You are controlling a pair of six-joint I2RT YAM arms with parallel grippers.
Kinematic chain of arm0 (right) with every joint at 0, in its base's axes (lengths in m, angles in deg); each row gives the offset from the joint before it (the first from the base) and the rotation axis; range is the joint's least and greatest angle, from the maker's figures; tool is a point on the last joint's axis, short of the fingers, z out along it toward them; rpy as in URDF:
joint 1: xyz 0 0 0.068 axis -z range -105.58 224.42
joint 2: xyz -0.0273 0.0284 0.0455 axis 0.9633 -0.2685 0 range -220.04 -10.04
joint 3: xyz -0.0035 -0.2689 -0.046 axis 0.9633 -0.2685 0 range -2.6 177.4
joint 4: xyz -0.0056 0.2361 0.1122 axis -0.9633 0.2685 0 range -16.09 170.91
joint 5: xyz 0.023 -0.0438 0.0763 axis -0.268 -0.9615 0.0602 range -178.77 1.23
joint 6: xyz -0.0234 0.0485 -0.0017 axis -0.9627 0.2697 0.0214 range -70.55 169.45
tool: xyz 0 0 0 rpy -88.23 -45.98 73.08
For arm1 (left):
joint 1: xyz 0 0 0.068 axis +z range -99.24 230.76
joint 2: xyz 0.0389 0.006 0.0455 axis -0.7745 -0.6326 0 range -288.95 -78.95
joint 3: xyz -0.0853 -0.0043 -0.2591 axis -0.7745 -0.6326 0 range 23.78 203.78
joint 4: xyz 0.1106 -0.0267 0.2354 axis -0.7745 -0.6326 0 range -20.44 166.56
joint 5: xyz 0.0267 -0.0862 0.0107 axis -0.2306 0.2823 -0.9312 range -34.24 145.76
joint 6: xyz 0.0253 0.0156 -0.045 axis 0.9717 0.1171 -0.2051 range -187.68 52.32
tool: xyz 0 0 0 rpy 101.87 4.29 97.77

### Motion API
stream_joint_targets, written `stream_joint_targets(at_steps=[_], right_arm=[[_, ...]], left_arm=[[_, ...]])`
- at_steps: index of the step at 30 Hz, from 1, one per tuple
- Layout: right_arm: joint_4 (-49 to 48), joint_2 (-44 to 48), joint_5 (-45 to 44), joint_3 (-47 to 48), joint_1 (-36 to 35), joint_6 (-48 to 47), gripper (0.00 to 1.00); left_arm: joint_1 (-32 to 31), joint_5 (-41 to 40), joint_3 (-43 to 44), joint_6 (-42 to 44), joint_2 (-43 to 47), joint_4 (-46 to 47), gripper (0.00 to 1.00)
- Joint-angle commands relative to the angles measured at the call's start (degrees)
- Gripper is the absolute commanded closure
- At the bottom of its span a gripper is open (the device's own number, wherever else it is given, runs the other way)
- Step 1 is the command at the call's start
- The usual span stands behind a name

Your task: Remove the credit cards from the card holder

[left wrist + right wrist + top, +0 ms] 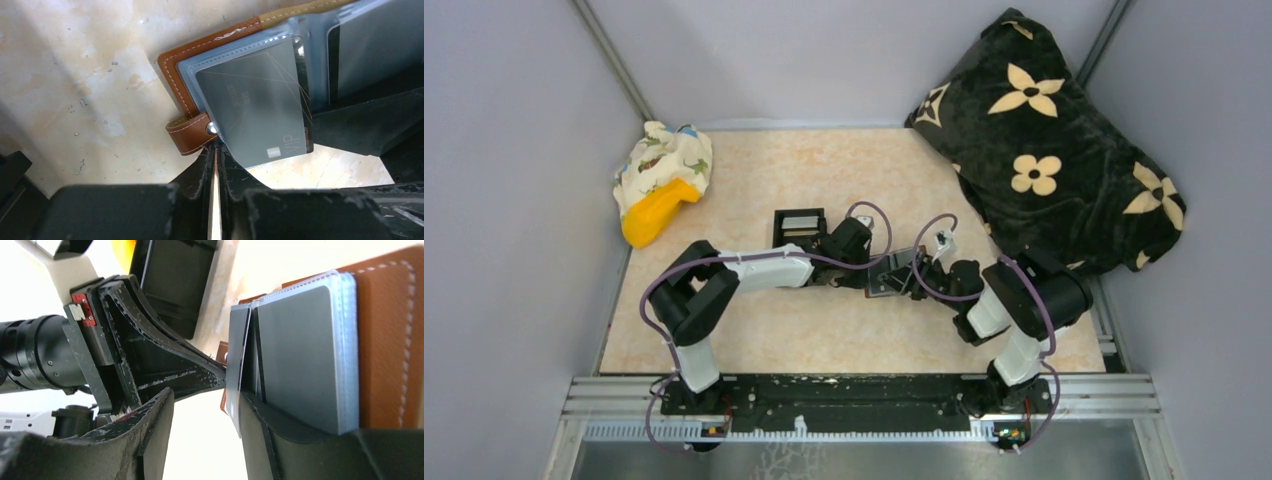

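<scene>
Black left gripper (215,150) clamped the reddish-brown leather card holder (172,75); right gripper (206,400) gaped.
It lay open mid-table on beige marbled tabletop (824,330), pale grey walls (824,60) around, black flowered blanket (1044,140) far right.

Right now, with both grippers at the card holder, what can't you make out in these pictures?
- Top view: the card holder is mostly hidden under the left gripper and right gripper; cards too small to count.
- Left wrist view: small print on the VIP card is blurred; the far page is cut off by the edge.
- Right wrist view: the sleeves' lower end sits behind the gripper's finger.
</scene>
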Motion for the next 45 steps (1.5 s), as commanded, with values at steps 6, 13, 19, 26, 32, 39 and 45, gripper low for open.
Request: stream_joint_targets(at_steps=[6, 13, 19, 26, 32, 39, 45], right_arm=[[-2.45, -0.66, 8.34, 1.42, -1.34, -1.01, 0.52], [9.72, 8.07, 8.06, 2.27, -1.35, -6.26, 0.55], [20.9, 15.16, 6.14, 3.06, -1.34, -10.29, 0.57], [21.53, 15.45, 5.75, 2.6, -1.17, -10.63, 0.59], [22.69, 16.37, 5.24, 1.99, -0.36, -10.91, 0.59], [28.97, 20.24, 4.06, 1.87, 0.62, -12.98, 0.59], [30.26, 22.12, 4.07, 0.77, 2.04, -12.91, 0.6]], left_arm=[[0.61, -0.29, 0.53, 1.44, -3.7, -2.46, 0.88], [0.74, 0.16, 1.79, 1.64, -4.76, -2.87, 0.88], [0.73, 0.18, 1.76, 1.48, -5.23, -2.91, 0.88], [0.88, 0.62, 1.76, 1.36, -5.37, -2.77, 0.88], [1.18, 0.77, 1.67, 1.55, -5.73, -2.7, 0.88], [1.44, 1.39, 1.58, 1.36, -6.22, -2.12, 0.88], [1.78, 1.8, 1.76, 1.29, -6.16, -1.89, 0.88]])
